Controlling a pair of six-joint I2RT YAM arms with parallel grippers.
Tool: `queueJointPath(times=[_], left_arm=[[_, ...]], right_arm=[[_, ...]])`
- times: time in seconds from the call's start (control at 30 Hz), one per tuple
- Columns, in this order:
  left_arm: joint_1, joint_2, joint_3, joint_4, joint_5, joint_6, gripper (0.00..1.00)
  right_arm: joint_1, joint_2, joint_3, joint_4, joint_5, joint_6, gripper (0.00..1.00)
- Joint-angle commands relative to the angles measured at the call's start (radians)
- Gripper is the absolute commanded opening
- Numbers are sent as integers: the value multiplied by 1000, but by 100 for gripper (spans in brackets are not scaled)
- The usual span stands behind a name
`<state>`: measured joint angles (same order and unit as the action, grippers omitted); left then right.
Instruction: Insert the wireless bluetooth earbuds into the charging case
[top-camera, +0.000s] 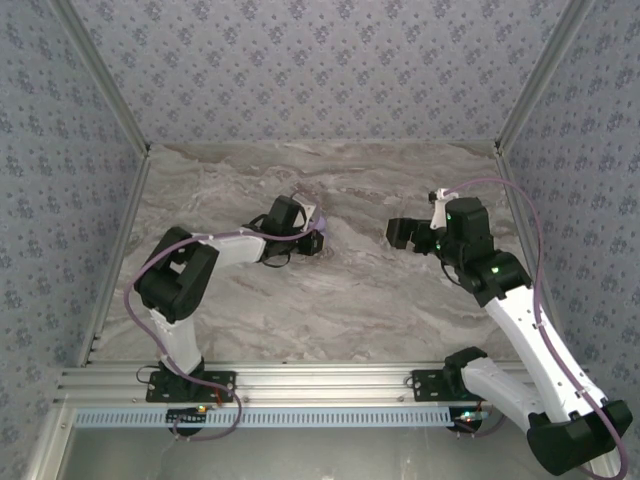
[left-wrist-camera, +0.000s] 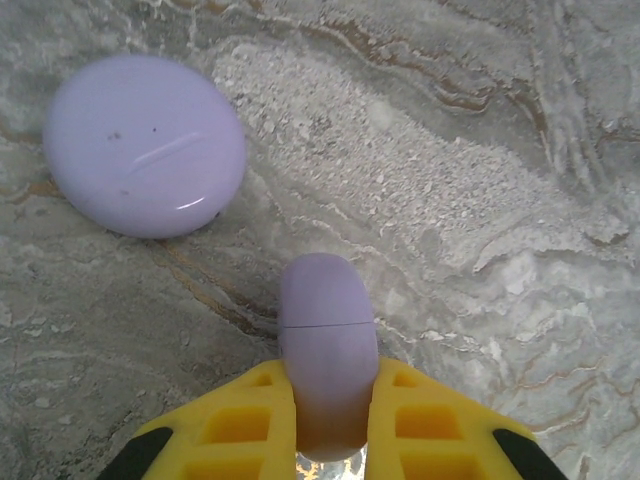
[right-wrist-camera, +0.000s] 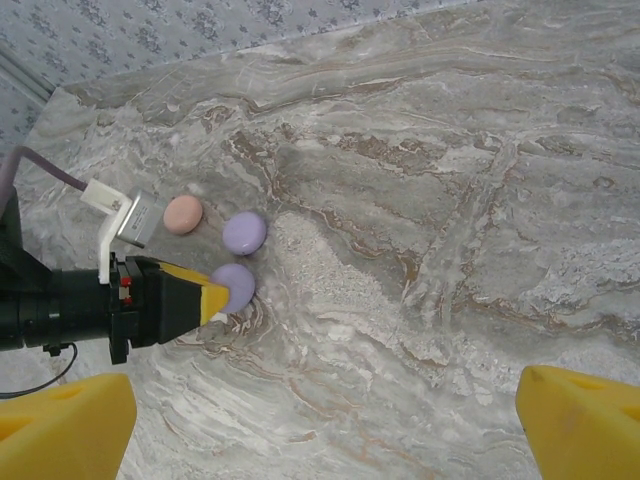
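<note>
My left gripper (left-wrist-camera: 330, 378) is shut on a lavender charging case (left-wrist-camera: 328, 335), held on edge above the marble table with its lid seam showing and the lid closed. In the right wrist view the same case (right-wrist-camera: 237, 285) sticks out from the left gripper (right-wrist-camera: 190, 298). My right gripper (right-wrist-camera: 325, 440) is open, its yellow fingers (right-wrist-camera: 70, 430) wide apart with nothing between them, hovering well to the right of the left gripper (top-camera: 315, 240). The earbuds are out of view.
A second lavender round case (left-wrist-camera: 145, 145) lies flat and closed on the table just beyond the held one. A pale pink round case (right-wrist-camera: 183, 214) lies next to it. Patterned walls enclose the marble table (top-camera: 330, 300) on three sides.
</note>
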<state>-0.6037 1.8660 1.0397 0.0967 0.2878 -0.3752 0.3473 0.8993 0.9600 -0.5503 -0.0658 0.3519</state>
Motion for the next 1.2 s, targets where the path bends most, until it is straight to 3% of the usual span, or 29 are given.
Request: queueJointPath(times=[0.0, 0.33, 0.67, 0.87, 1.0, 1.17], left_arm=[[0, 13, 33, -27, -7, -10, 22], [6, -82, 16, -119, -111, 55, 48], [47, -421, -54, -161, -240, 151, 67], [52, -649, -206, -89, -426, 187, 78], [69, -785, -355, 33, -575, 211, 89], [176, -848, -553, 243, -640, 235, 94]], right_arm=[[-13, -3, -10, -4, -17, 13, 100], [-99, 5, 27, -46, -65, -41, 100], [-185, -34, 70, 6, -49, -171, 100], [-214, -133, -72, 188, 113, -171, 100], [-239, -178, -279, 389, 184, -241, 100], [-274, -115, -543, 710, 252, -333, 100]])
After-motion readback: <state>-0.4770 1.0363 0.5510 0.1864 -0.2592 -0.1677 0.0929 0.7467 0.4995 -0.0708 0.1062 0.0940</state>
